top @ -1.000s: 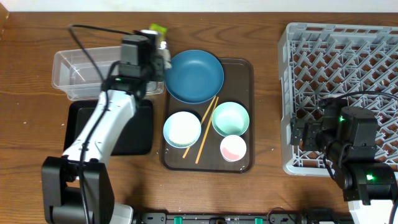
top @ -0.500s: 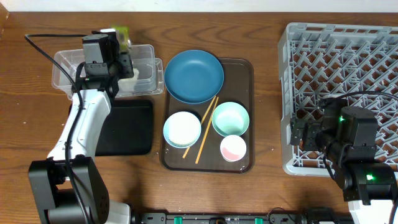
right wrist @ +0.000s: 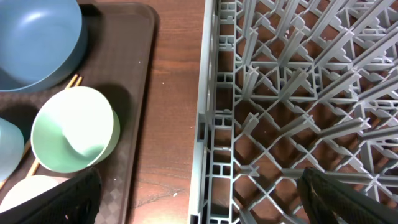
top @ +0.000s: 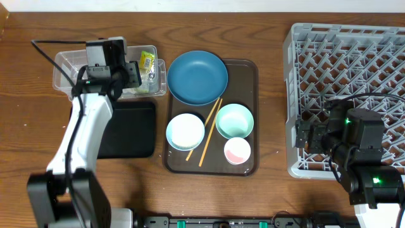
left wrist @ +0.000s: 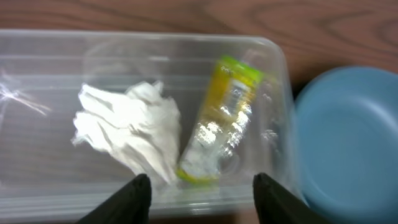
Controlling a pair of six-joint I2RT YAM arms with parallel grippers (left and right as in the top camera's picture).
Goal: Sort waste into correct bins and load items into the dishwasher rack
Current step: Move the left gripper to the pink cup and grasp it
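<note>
My left gripper hangs open over the right end of the clear tub, its jaws empty. Inside the tub lie the green-and-yellow wrapper and crumpled white tissue. The black tray sits just in front of the tub. On the brown tray are the dark blue plate, a pale bowl, a mint bowl, a pink cup and two chopsticks. My right gripper is open at the left front edge of the grey rack, holding nothing.
In the right wrist view a strip of bare wood separates the brown tray from the rack wall. The plate's rim overhangs the tray at the back. A black cable trails from the left arm.
The left gripper swung left from beside the plate to over the tub and opened; the wrapper it carried now lies in the tub. The right arm has not moved.
</note>
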